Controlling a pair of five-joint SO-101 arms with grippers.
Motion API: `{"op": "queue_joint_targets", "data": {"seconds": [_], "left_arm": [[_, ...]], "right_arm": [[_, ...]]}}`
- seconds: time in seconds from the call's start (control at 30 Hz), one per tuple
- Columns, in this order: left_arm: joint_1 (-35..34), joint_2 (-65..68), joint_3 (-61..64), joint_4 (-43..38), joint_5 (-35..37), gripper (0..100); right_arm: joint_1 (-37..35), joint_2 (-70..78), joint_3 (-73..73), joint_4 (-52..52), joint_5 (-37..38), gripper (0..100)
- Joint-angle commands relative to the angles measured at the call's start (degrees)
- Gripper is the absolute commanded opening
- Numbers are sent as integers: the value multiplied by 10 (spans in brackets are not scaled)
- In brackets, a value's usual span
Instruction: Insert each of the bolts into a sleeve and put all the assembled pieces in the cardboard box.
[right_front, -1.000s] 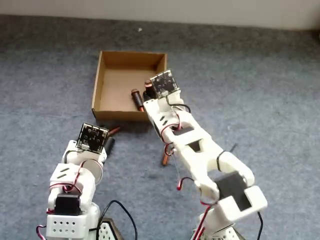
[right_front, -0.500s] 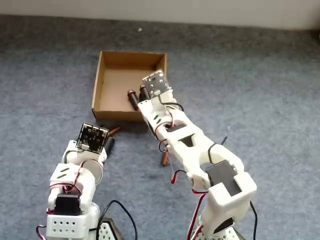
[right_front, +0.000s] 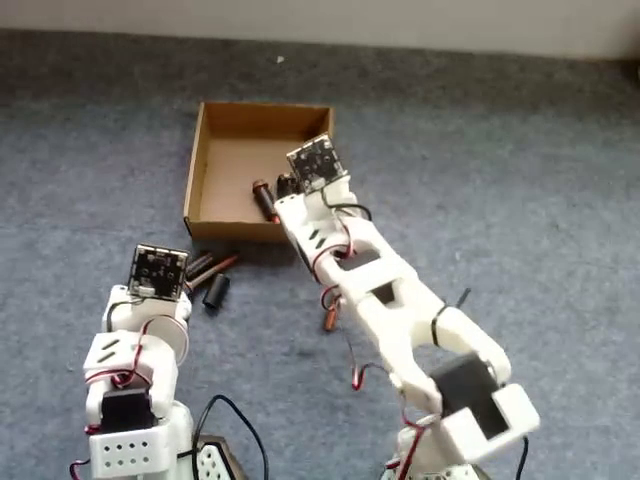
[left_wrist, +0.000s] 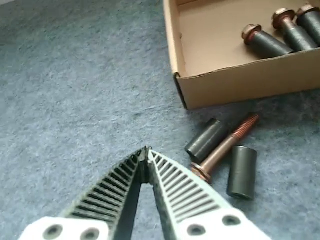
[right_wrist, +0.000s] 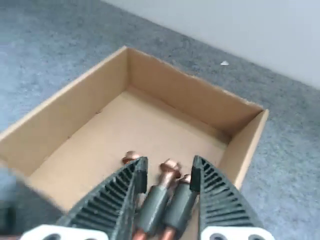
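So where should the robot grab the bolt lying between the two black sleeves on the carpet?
Probably the threaded end of the bolt, with the left end effector coming straight down and straddling it. It lies flat, one sleeve hugs its head half and the other sleeve sits close there too, while the threads poke out free.
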Motion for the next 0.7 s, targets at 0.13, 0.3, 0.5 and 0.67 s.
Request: {"op": "queue_joint_targets", "data": {"seconds": [0.13,0.3,0.5,0.67], "left_arm": [[-134,-3,-51,0,-3,6],[-172,-3,-55,-1,-3,6],[-171,-3,-53,-1,-3,6],[-170,-3,-51,-1,-3,7]], "right_arm": [[-99,-124,15,195,2,131],[-154,-106,4,274,2,131],[-179,-55,-59,306,-80,131],[-181,-7,-220,496,-224,131]]}}
